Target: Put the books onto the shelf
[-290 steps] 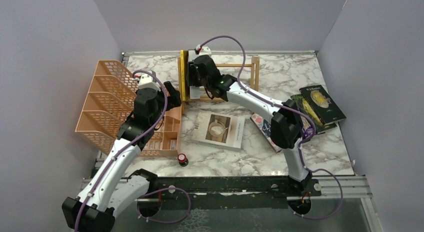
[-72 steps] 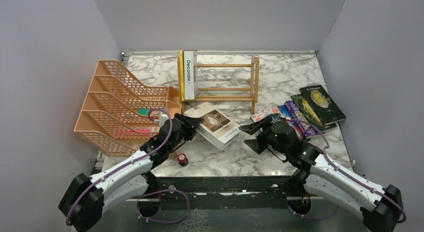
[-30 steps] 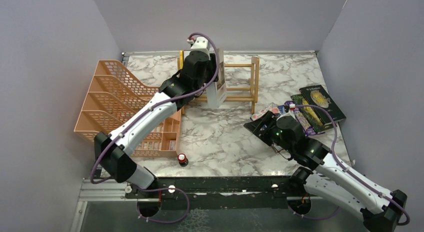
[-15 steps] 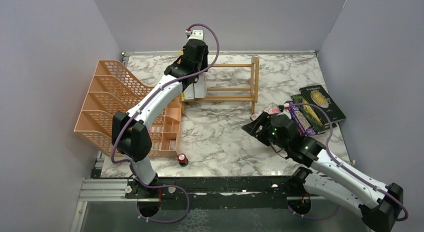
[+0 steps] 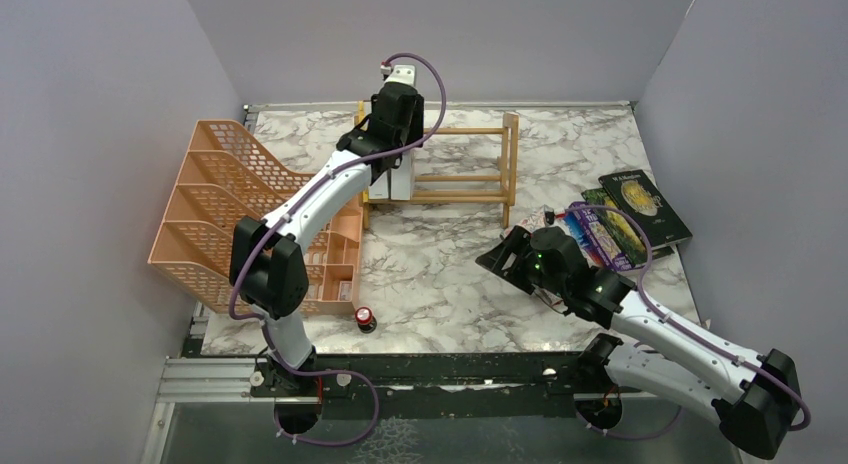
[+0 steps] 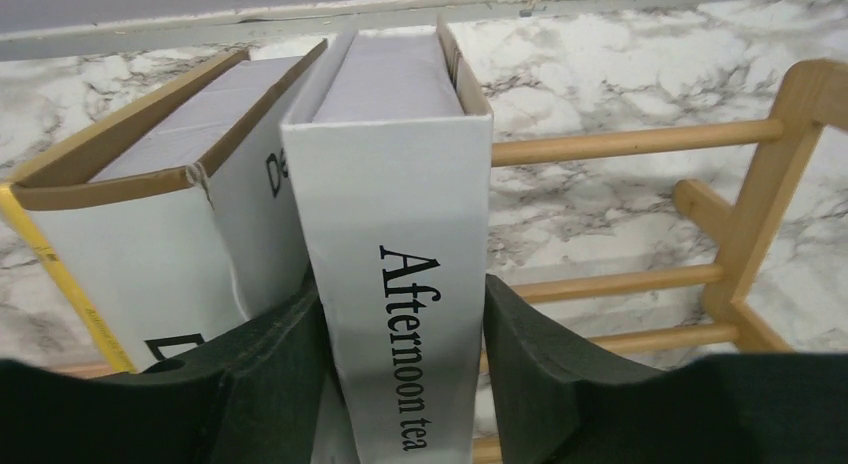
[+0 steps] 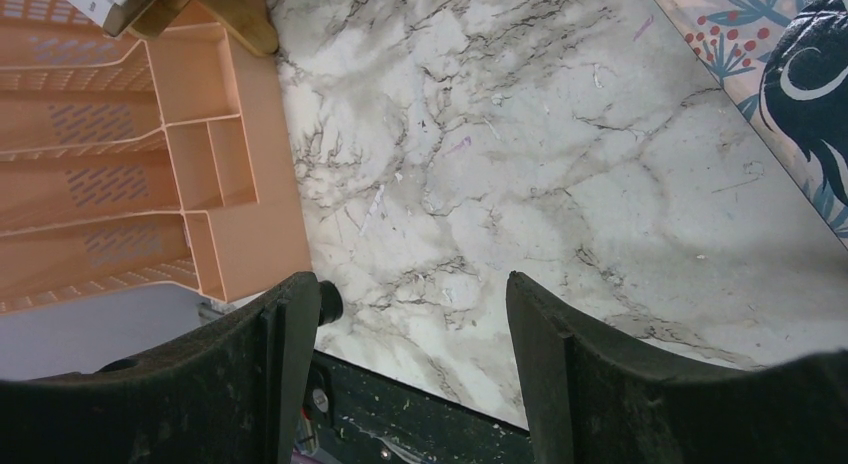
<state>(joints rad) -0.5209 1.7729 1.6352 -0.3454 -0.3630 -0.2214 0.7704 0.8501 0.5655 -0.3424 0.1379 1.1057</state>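
Gripping (left gripper): its 2 dark fingers are clamped on the white "Afternoon tea" book, 1 finger on each cover, just behind the spine.
"Afternoon tea" book: upright with its spine toward the left wrist camera. It stands at the left end of the shelf, just right of the "Decorate" book.
"Decorate" book: white and upright, with a brown-edged cover. Its top tilts away from the held book, and the 2 books meet lower down near the fingers.
Yellow book: thin, pressed against the outer left side of the "Decorate" book.
Shelf: light wood, with round rails running right to an upright end frame. The stretch to the right of the 3 books holds nothing.
Left arm: stretched far forward from its base over the orange tray.
Right gripper: fingers well apart and holding nothing. It hangs low over bare marble table.
Floral book: flat on the table, just beside the right gripper.
Other books: more lie flat, overlapping toward the right wall, with the dark green book and its gold disc farthest out.
Red-capped object: small, near the table's front edge beside the tray.
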